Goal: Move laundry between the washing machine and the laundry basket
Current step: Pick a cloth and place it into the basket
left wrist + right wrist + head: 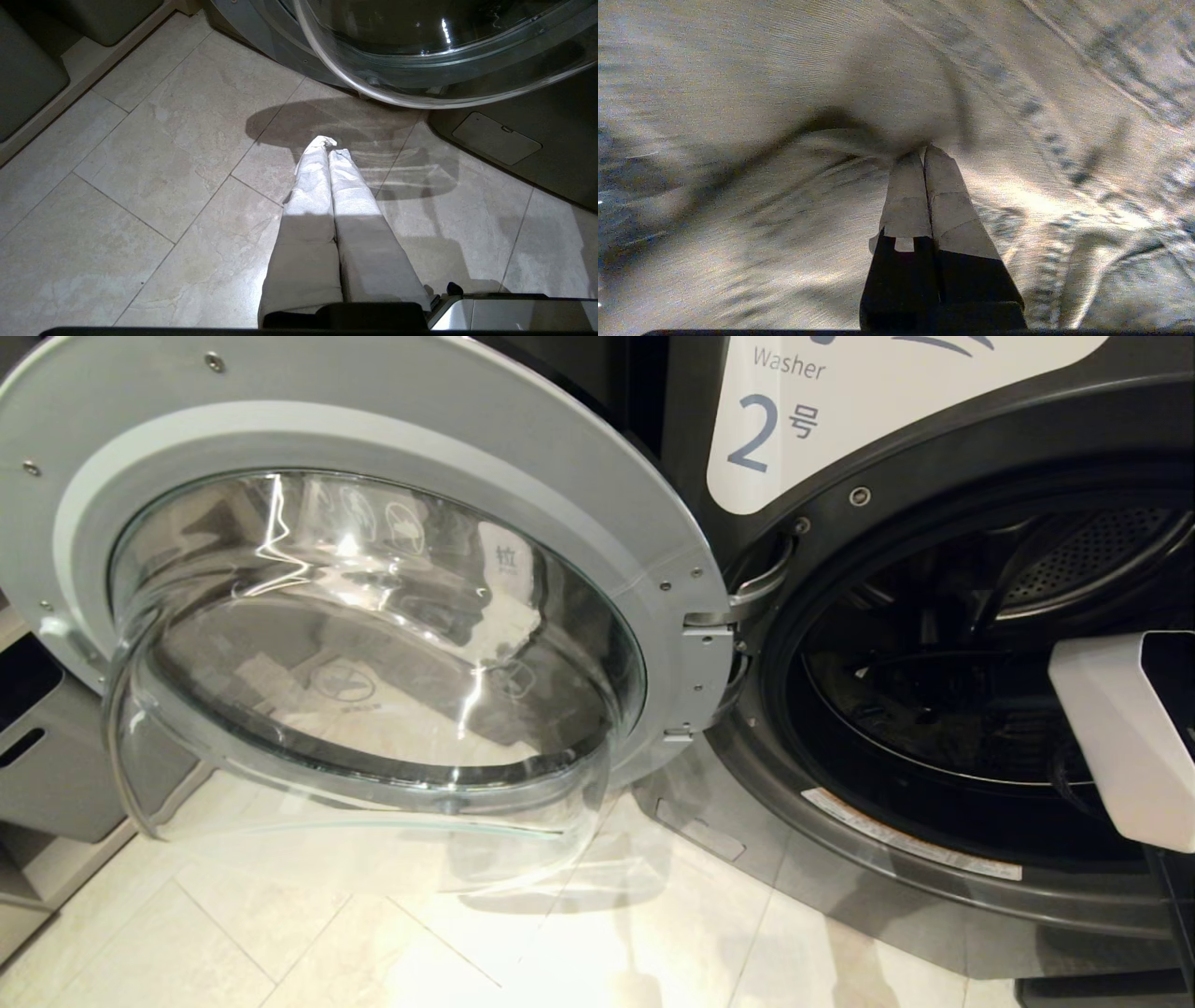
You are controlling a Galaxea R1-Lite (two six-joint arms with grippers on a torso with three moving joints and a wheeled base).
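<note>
The dark grey washing machine [695, 439] with the blue "2" label [794, 420] stands with its round glass door [373, 644] swung wide to the left. Its drum [934, 709] is dark, and a pale garment shows in it. The white housing of my right arm [1130, 737] reaches into the drum mouth from the right. In the right wrist view my right gripper [923, 151] is shut, its tips close against the pale, blurred garment inside; nothing shows between the fingers. My left gripper [329, 144] hangs shut over the floor tiles below the door. The laundry basket is out of view.
A plain grey bin [37, 756] with a slot handle stands on a low ledge at far left. The door's bulging glass bowl [420, 46] juts out just above the left gripper. Pale floor tiles [373, 943] stretch in front of the washer.
</note>
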